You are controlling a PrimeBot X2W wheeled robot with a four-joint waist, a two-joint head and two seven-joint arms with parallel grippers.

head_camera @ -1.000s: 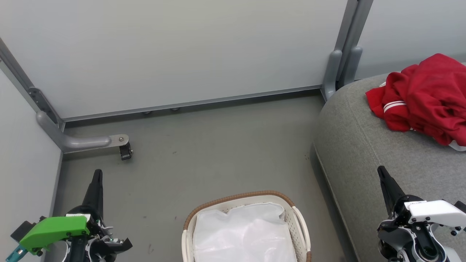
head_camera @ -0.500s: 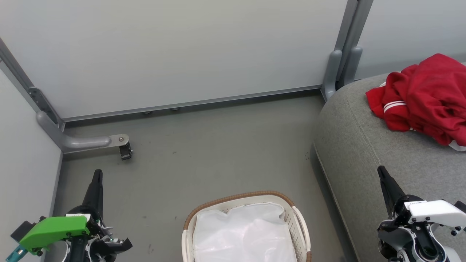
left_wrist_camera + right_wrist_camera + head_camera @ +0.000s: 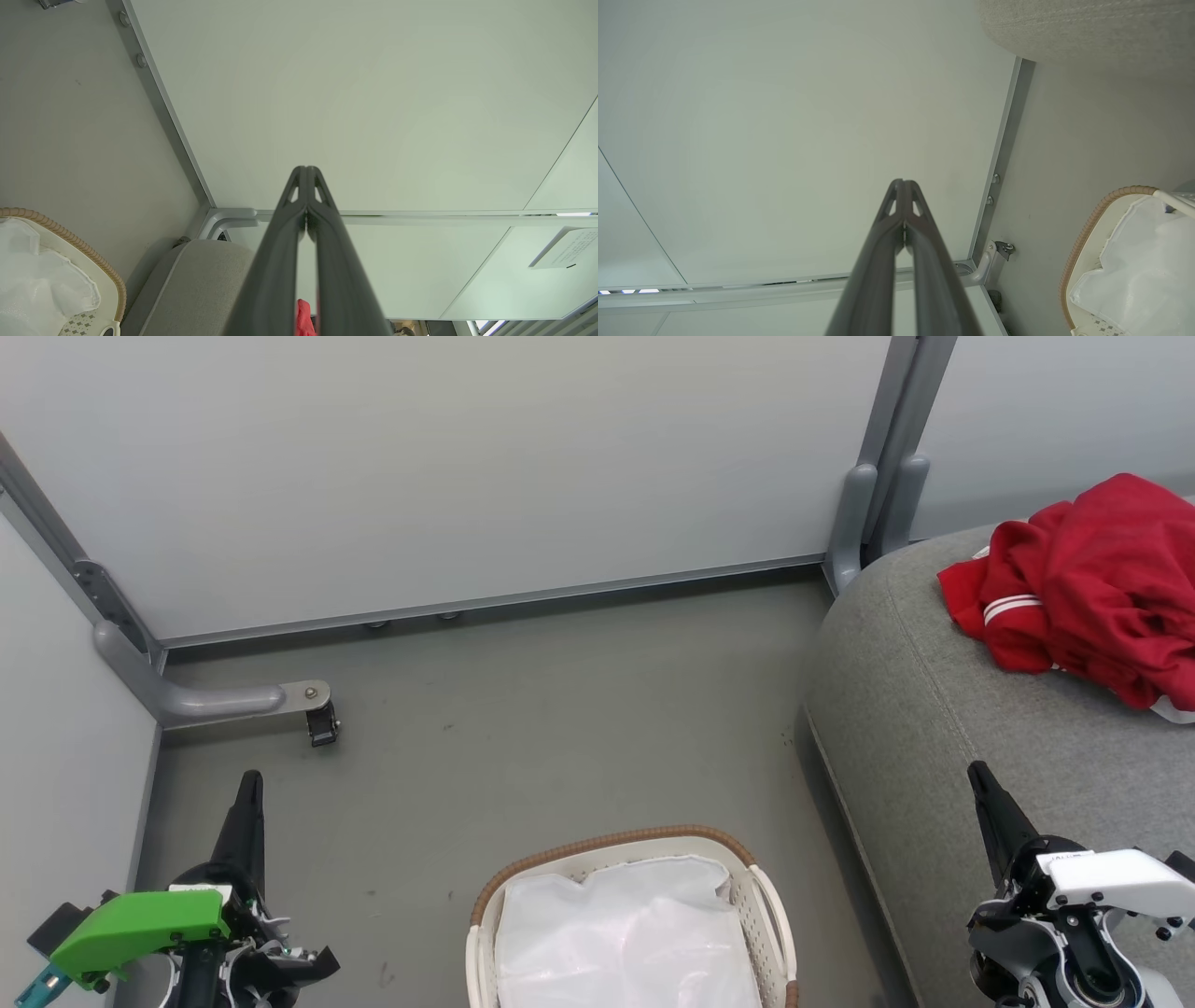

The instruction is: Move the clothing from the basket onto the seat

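Observation:
The red clothing with white stripe trim lies bunched on the grey seat at the right; a sliver of the clothing peeks between the fingers in the left wrist view. The white basket with its brown woven rim stands on the floor at bottom centre, holding only its white cloth liner. My left gripper is shut and empty at the lower left, left of the basket. My right gripper is shut and empty at the lower right, above the seat's near part. In both wrist views the fingers meet at the tips, left gripper, right gripper.
Pale partition walls close in the back and left side. A grey metal foot with a small castor sticks out on the floor at the left. A grey post stands behind the seat's corner. Bare grey floor lies between the basket and the back wall.

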